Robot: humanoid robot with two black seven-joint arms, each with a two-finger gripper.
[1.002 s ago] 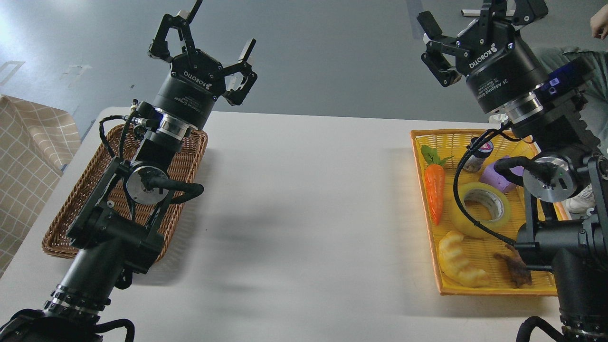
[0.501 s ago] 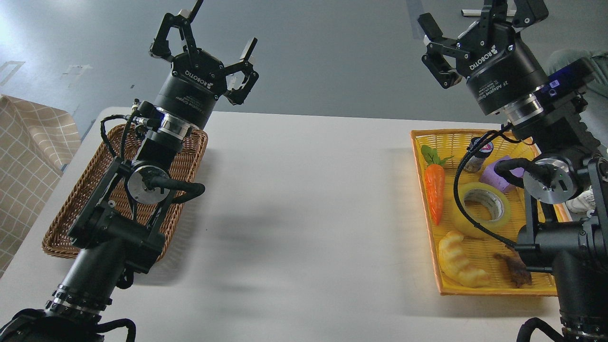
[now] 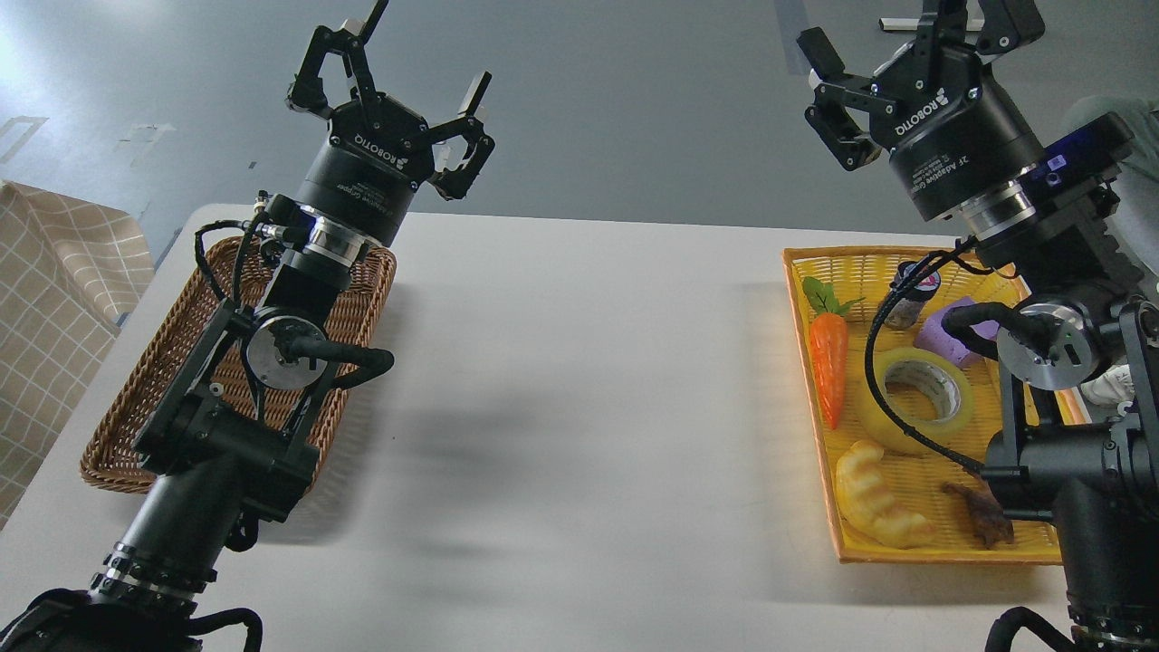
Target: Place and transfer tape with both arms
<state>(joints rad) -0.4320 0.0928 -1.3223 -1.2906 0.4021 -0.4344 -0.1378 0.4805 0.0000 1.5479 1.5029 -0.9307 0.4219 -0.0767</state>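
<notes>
The tape [image 3: 916,396], a translucent yellow roll with a pale core, lies in the yellow basket [image 3: 801,272] at the right of the table. A black cable of my right arm crosses in front of it. My right gripper [image 3: 905,41] is raised high above the basket's far end, open and empty; its upper finger is cut by the frame's top edge. My left gripper [image 3: 398,68] is raised above the far end of the brown wicker basket [image 3: 136,407], open and empty.
In the yellow basket lie a toy carrot [image 3: 828,362], a pale dumpling toy [image 3: 878,498], a small dark bottle [image 3: 905,294], a purple object [image 3: 946,333] and a brown piece [image 3: 982,518]. A checked cloth [image 3: 54,299] hangs at the left. The white table [image 3: 579,380] lies between the baskets.
Both arms have shifted only very slightly. The person at the top right edge has moved partly out of view.
</notes>
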